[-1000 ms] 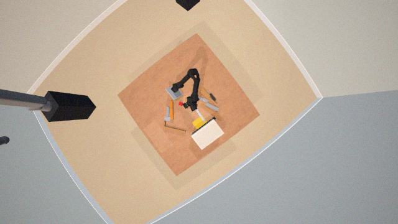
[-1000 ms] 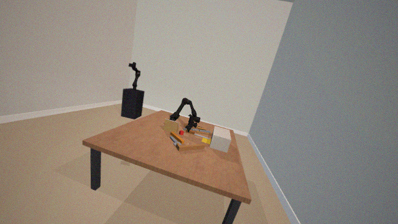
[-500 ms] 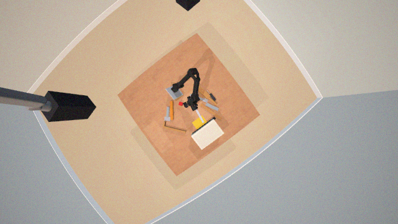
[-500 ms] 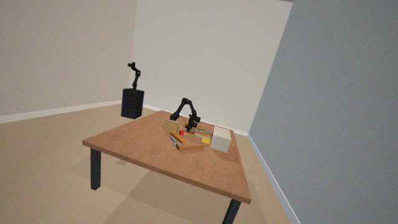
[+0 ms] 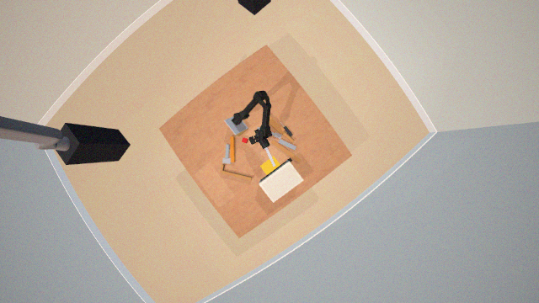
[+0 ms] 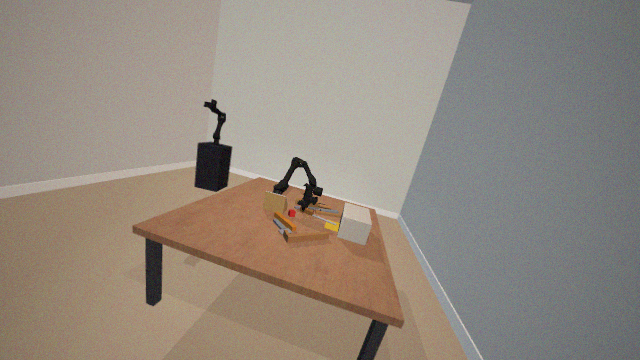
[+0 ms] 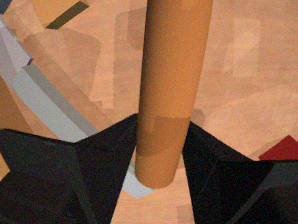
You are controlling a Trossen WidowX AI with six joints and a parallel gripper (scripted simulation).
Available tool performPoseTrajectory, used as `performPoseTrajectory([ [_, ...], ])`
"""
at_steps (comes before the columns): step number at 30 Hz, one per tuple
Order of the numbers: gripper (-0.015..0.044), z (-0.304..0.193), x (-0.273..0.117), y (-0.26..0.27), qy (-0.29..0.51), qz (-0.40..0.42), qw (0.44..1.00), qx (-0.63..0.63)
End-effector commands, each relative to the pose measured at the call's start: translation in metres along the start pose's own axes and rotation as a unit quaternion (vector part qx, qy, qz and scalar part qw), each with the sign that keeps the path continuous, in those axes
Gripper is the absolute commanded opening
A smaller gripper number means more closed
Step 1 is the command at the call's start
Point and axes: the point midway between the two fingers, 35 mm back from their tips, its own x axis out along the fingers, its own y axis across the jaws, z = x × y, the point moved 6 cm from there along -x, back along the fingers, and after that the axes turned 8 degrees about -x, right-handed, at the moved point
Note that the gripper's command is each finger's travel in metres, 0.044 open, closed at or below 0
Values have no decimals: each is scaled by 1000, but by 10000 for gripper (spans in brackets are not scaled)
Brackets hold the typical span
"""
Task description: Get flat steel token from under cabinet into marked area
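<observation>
My gripper (image 5: 264, 146) (image 6: 303, 208) (image 7: 160, 121) is shut on the round orange-brown handle (image 7: 175, 65) of a tool. The tool's thin pale shaft (image 5: 270, 156) (image 6: 324, 219) reaches from the gripper over the yellow marked area (image 5: 266, 167) (image 6: 331, 226) toward the cabinet's front. Its far end is close to the cabinet's dark lower front edge; whether it is under the edge I cannot tell. The white cabinet (image 5: 281, 182) (image 6: 355, 224) stands just behind the yellow area. The steel token cannot be made out in any view.
A red cube (image 5: 244, 140) (image 6: 292, 213) (image 7: 282, 151) is beside the gripper. An orange bar (image 5: 232, 149) (image 6: 285, 221), a grey tool (image 5: 227, 152) and an angled wooden piece (image 5: 237, 173) (image 6: 307, 237) lie to one side. A grey-bladed tool (image 5: 287, 144) and wooden pieces lie on the other.
</observation>
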Motion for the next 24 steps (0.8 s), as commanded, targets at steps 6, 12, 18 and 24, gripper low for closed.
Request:
performPoseTrajectory([
  [6,0,0,-2,12,-1,2,1000,9],
  [12,0,-1,-2,20,-1,2,1000,12],
  [18,0,-1,-2,28,-1,2,1000,14],
  [24,0,-2,-3,35,-1,2,1000,15],
])
